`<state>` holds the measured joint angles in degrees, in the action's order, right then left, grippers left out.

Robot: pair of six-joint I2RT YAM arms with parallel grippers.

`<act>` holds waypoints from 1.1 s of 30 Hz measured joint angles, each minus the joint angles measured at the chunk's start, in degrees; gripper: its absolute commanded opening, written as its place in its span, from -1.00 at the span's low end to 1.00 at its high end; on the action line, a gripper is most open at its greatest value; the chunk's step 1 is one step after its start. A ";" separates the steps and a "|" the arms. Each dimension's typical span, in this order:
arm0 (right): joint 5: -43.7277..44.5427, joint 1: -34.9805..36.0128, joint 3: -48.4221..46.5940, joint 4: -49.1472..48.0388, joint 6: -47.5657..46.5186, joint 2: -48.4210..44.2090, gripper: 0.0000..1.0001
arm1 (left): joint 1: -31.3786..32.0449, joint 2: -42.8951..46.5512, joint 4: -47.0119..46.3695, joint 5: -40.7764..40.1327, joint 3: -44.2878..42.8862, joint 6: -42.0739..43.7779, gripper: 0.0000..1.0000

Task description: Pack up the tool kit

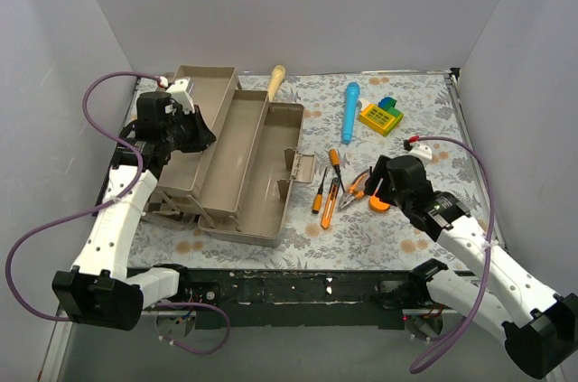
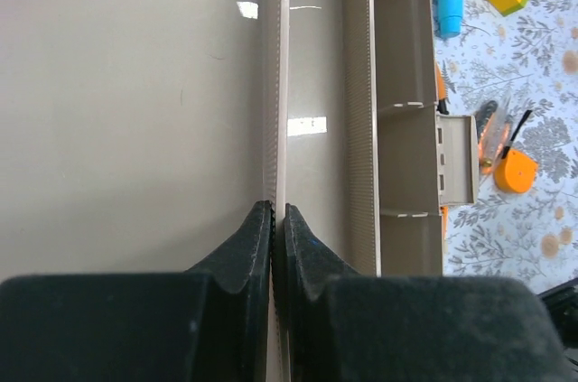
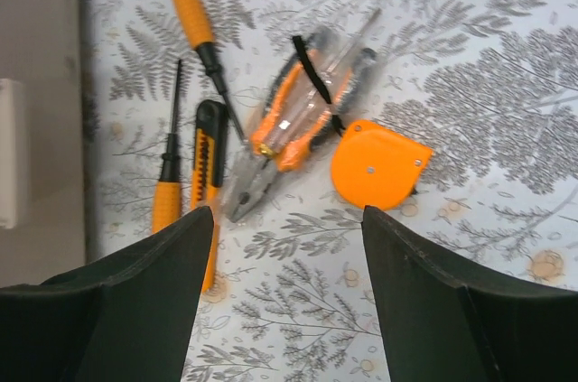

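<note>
Surface [image 1: 397, 219] under everything wears a grey fern print and fills the middle of the overhead view, with pale walls around it. On its left half lies the tan toolbox [image 1: 244, 165], open, its trays fanned from the upper left toward the centre and a small latch flap jutting from its right side. The left jaws sit over the box's upper left part, pressed together on a thin upright wall of it. In the wrist view the black fingertips [image 2: 257, 237] pinch that edge between them. The right jaws hang right of centre, spread wide with nothing between them, over the loose tools.

A blue cylindrical tool [image 1: 349, 111] lies at the upper centre, with a yellow block [image 1: 380, 116] just to its right. A wooden handle [image 1: 275, 82] pokes out past the toolbox's top edge.

Right of the toolbox, orange-handled pliers [image 3: 289, 120] lie under a black strap. A round orange tape measure [image 3: 379, 165] is just beside them, lower right. Left of the pliers is an orange-and-black utility knife [image 3: 208, 156]. One screwdriver [image 3: 194, 21] lies above it and a thinner screwdriver [image 3: 167, 192] beside it, nearest the box.
</note>
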<state>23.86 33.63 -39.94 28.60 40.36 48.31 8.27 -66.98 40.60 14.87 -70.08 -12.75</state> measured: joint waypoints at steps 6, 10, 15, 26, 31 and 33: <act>-1.66 -7.26 2.82 2.99 0.28 -0.04 0.61 | 0.07 -0.76 -1.01 2.93 0.07 -1.46 -0.97; -4.42 -12.90 3.34 4.33 -0.20 2.10 0.66 | 0.07 -1.11 -2.16 4.24 0.31 -1.70 -0.07; -9.70 -17.33 3.74 4.61 -1.44 7.50 0.67 | 0.20 -0.70 -5.14 6.27 0.31 -1.29 0.78; -13.49 -17.38 3.74 3.43 -1.62 18.21 0.67 | 0.22 1.99 -6.51 7.19 -3.04 2.03 0.96; -12.92 -16.46 3.41 2.93 -1.55 22.01 0.66 | 0.22 4.20 -8.02 6.80 -6.12 3.17 0.96; -12.61 -15.98 2.60 2.84 -1.53 23.08 0.66 | 0.22 4.90 -9.27 6.34 -7.32 3.43 0.96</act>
<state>11.25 17.65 -37.34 31.44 38.83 71.40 8.49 -62.08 31.33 21.21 -77.41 -9.32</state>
